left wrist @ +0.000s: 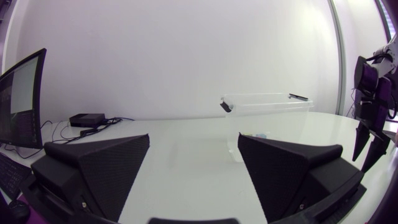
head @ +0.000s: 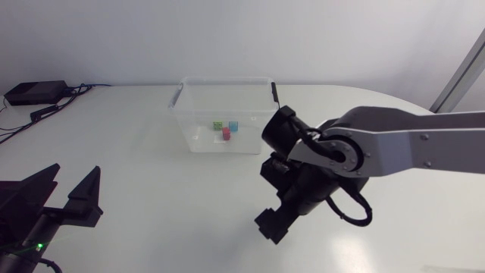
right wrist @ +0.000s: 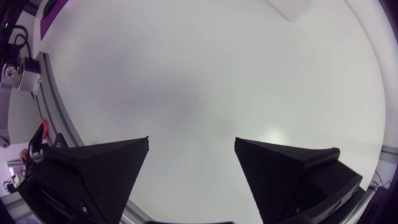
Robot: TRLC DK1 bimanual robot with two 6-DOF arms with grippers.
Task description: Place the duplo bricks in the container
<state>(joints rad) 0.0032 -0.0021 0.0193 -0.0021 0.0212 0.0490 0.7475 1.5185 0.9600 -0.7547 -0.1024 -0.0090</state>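
Inside the container (head: 223,80), three bricks (head: 226,133) clear only from overhead; left end effector (left wrist: 194,138) and right end effector (right wrist: 191,140) released, empty.

Near the far edge of the white table (head: 129,144), our clear plastic container (head: 195,135) holds a green duplo brick (head: 217,126), a blue brick (head: 233,126) and a red brick (head: 226,134). Our right gripper (head: 273,224) hangs before it; our left gripper (head: 76,174), fingers spread, is at the near left corner.

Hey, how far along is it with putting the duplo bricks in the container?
Done: the green brick, blue brick and red brick lie inside the clear container. In hand: nothing; the right pincer and left pincer are open and empty. Left: no brick shows on the table, so the job looks finished.
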